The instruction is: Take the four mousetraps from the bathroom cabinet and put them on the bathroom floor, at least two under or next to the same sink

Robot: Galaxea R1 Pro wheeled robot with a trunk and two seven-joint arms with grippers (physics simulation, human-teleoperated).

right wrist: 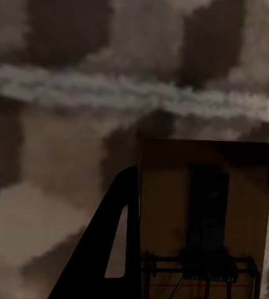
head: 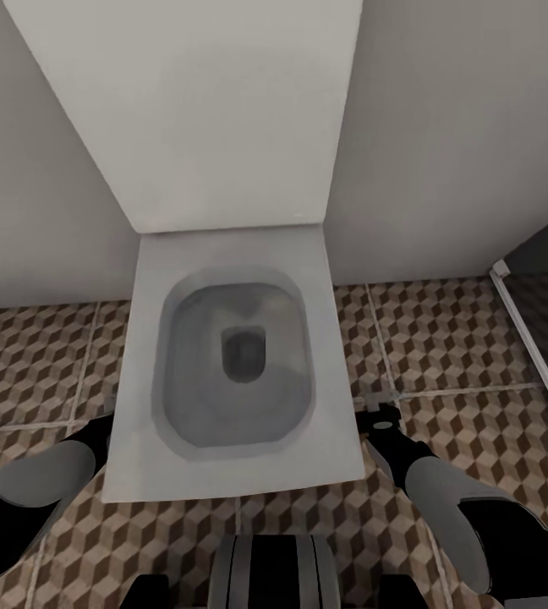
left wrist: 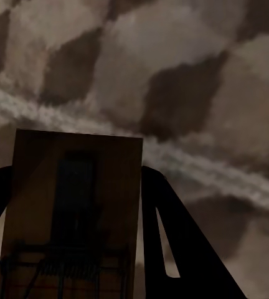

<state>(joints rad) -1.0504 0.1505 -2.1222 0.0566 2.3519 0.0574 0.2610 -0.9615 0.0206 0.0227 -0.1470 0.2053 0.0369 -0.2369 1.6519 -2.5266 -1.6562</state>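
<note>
The bathroom floor point(head: 460, 338) surrounds a white toilet point(head: 232, 355). Each claw, left point(left wrist: 78, 249) and right point(right wrist: 203, 249), grips one mousetrap point(left wrist: 78, 205), low at 8 and 4 o'clock, probably for placing.

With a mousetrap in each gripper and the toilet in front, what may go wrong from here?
1. The robot faces the toilet, not a sink. Traps set down here would likely miss the place the task wants.
2. Each mousetrap, left and right, sits between thin fingers, above the tiled floor. A slip could drop it.
3. Both arms flank the bowl closely; turning might knock the right gripper against it.
</note>
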